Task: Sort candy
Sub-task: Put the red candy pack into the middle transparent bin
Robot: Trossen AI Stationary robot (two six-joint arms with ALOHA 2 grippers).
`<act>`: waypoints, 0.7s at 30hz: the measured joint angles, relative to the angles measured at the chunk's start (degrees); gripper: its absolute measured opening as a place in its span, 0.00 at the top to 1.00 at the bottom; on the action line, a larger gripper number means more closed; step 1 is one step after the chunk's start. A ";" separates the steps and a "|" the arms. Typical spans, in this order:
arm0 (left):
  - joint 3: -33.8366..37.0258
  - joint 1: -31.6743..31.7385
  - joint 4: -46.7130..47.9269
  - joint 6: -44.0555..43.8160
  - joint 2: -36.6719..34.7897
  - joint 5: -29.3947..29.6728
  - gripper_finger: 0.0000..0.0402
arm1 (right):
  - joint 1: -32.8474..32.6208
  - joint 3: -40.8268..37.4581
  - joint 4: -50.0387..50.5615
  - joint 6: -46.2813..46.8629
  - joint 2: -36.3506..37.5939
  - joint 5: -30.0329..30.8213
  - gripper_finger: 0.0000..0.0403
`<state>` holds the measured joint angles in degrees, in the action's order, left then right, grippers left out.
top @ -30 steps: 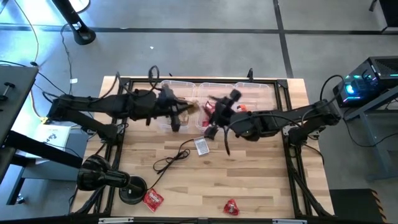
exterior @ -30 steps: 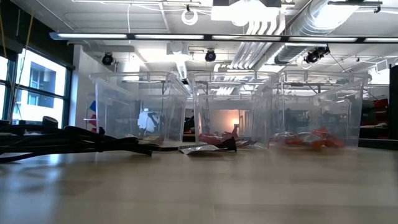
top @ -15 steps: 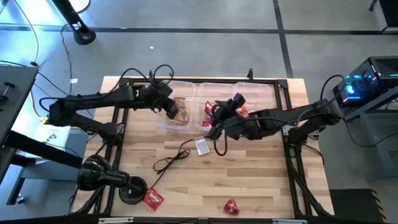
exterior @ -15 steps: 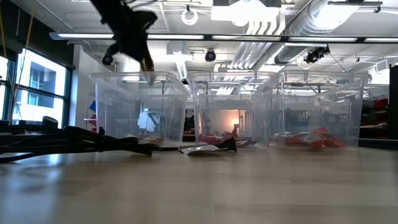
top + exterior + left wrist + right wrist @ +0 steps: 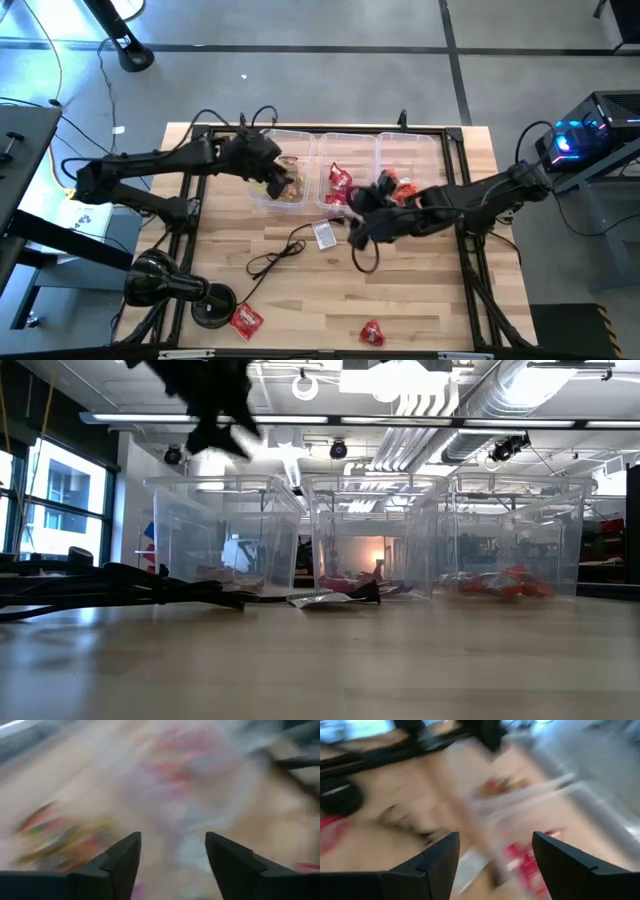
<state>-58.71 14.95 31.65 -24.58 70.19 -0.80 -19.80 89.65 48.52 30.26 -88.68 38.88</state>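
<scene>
hanging over the left clear bin, the left gripper has its jaws apart with nothing between them; the right gripper also has its jaws apart and empty, and it sits over the tabletop just in front of the middle bin; candy lies in the bins, brown and gold in the left one, red in the middle and right ones; two red pieces wait near the front edge, well apart from both arms; a grey tag with a black cable lies close to the right gripper; i think the right arm could snag that cable and drag the tag along; both wrist views are blurred, so a quick grab could miss or knock a bin; a reach for the front pieces could push one off the edge.
</scene>
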 joint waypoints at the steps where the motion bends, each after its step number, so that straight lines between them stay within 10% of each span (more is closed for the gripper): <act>1: -0.76 -0.91 -1.91 -0.62 -0.62 -2.89 0.45 | -0.89 0.00 0.68 1.56 0.07 -3.19 0.39; 8: -1.32 -14.35 -14.03 -5.48 -6.46 -13.62 0.41 | -11.42 -4.55 -1.05 18.51 -0.18 -24.21 0.39; 21: -1.26 -28.57 -17.08 -8.21 -3.25 1.79 0.40 | -24.51 -21.62 -29.57 44.03 -13.35 -38.06 0.39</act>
<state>-59.96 -13.63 14.57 -32.79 66.94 0.99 -44.31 68.02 18.95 74.29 -102.03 0.82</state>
